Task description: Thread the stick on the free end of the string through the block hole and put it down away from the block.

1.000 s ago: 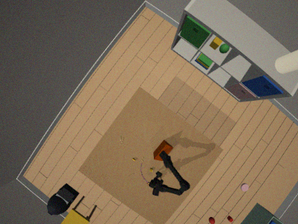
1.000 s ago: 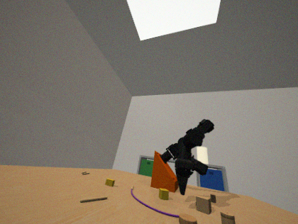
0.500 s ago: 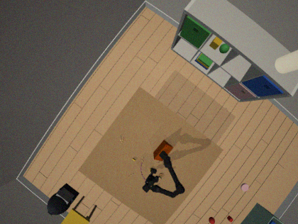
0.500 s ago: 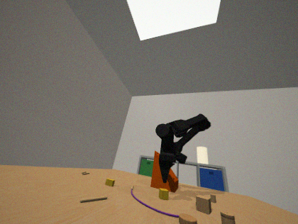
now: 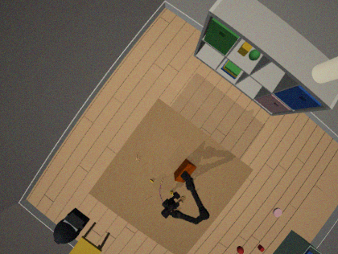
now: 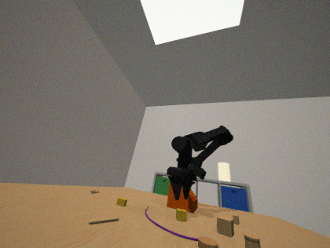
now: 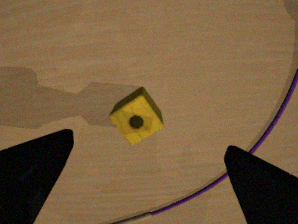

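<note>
The yellow block (image 5: 184, 170) (image 6: 185, 205) stands on the table; its hole shows in the wrist view. The purple string (image 5: 160, 192) (image 6: 165, 230) (image 7: 215, 183) curves over the table from the round wooden button (image 6: 208, 242). The thin stick (image 5: 162, 179) (image 6: 146, 207) (image 7: 132, 218) on its free end lies on the table, at the bottom edge of the wrist view and partly cut off. My gripper (image 6: 181, 196) (image 7: 151, 145) is open and empty, pointing down above the table. In the exterior view it is in front of the arm's orange mount; in the wrist view the string passes behind its right finger.
The yellow block (image 5: 171, 192) (image 6: 181, 214) (image 7: 145, 112) lies below the gripper. Another yellow cube (image 5: 151, 180) (image 6: 122, 202) lies farther off. A loose stick (image 6: 104, 221) lies left of the string in the exterior view. Wooden pieces (image 6: 225, 226) stand at the right there. Small sticks (image 5: 138, 157) (image 6: 94, 191) lie far away.
</note>
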Robot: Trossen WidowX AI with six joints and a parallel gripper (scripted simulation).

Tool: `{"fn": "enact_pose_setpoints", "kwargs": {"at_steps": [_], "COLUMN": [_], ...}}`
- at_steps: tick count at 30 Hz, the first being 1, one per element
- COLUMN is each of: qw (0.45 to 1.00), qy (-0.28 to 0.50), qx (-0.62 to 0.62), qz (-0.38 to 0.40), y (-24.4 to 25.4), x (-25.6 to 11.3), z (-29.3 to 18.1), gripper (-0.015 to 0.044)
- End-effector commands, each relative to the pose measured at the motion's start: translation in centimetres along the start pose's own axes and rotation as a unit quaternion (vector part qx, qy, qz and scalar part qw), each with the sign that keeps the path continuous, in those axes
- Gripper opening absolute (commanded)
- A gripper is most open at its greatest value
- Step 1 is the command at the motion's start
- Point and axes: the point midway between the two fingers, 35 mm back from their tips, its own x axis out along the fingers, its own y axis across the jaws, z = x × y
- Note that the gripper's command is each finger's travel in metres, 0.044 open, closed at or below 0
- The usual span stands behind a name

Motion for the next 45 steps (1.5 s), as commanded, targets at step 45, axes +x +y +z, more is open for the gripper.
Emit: {"fn": "enact_pose_setpoints", "kwargs": {"at_steps": [45], "qw": [0.347], "qy": [0.001], "qx": [0.938], "qz": [0.001], "y": [0.9], "x": [-1.5], "z": [-0.3], "gripper": [0.0440]}}
